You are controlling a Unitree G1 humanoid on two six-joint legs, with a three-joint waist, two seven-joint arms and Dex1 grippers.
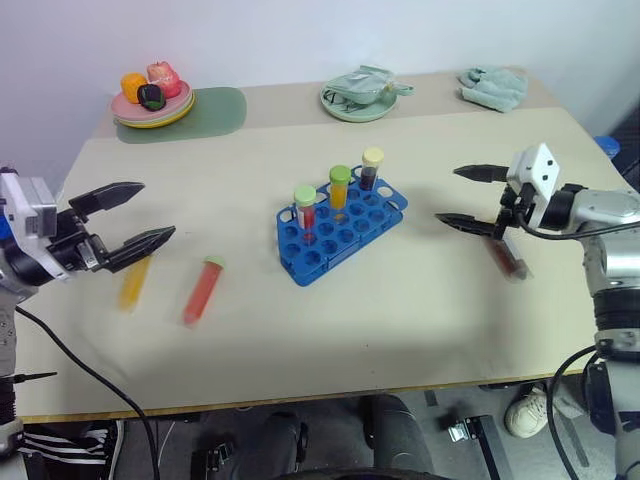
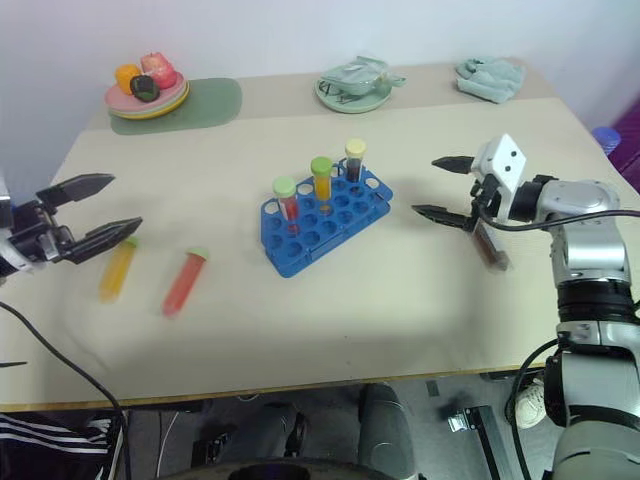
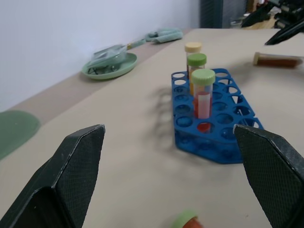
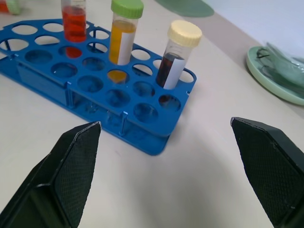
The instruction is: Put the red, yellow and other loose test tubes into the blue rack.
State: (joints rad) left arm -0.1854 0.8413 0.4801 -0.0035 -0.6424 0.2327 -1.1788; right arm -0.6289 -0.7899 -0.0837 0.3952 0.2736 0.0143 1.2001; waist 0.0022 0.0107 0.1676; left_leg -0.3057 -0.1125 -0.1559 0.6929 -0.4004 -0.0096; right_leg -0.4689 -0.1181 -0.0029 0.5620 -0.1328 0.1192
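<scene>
Currently logged for you: the red tube (image 1: 201,291) and yellow tube (image 1: 133,283) lay flat on the desk (image 1: 400,300), just below and beside your left end effector (image 1: 128,218), whose jaws were spread wide and empty. A dark tube (image 1: 507,261) lay just under your right end effector (image 1: 461,197), equally wide. The blue rack (image 1: 340,232) stood between. Tubes probably light, rigid, slick; take each mid-barrel, below the cap.
</scene>
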